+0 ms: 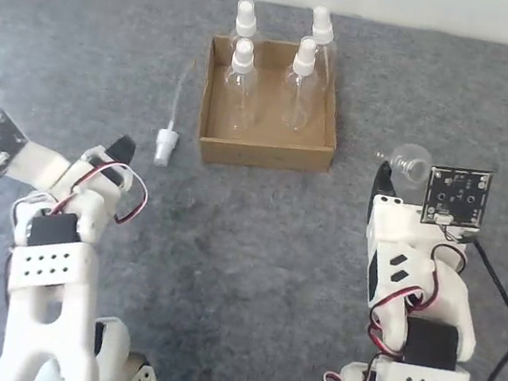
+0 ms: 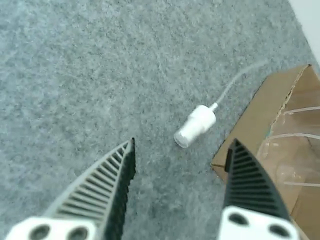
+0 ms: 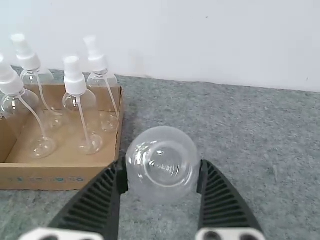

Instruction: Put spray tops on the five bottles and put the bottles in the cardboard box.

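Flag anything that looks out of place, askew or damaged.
One spray top lies on its side on the mat, left of the box. The bottle in the right gripper has no top. Four capped bottles stand in the box; nothing looks spilled or damaged.

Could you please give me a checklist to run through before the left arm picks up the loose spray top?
1. Left gripper open: ok.
2. White plastic spray top with thin tube lies free on grey carpet: ok.
3. Clear round plastic bottle clamped in right gripper: ok.
4. Bottle's neck open and reachable: cannot tell.
5. Brown cardboard box has spare floor beside four capped bottles: ok.
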Tool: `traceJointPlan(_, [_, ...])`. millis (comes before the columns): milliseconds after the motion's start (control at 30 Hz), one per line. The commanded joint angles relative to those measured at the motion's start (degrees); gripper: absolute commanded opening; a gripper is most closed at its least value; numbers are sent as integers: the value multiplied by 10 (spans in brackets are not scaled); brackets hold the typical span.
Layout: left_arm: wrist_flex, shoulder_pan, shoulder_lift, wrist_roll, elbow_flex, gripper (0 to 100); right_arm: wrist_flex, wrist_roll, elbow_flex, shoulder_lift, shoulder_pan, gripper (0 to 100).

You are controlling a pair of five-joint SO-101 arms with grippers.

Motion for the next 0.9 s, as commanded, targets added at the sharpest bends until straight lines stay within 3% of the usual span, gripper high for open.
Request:
traceJointPlan(0, [5,-3,-19,7,-36,272,-14,0,-2,-11,-3,69])
traceJointPlan(133, [5,-10,-20,1,-41,272,-13,0,-2,-11,-3,69])
traceJointPlan(300, [66,-36,-19,-121,-96,272,-12,0,-2,-11,-2,69])
traceJointPlan(600, [103,59,-13,-294,-156,272,-11,0,-2,-11,-2,69])
traceJointPlan(733, [107,67,-7,-345,-177,243,-10,0,-2,-11,-2,70])
traceJointPlan(867, [164,68,78,-380,-254,235,-11,0,-2,-11,-2,71])
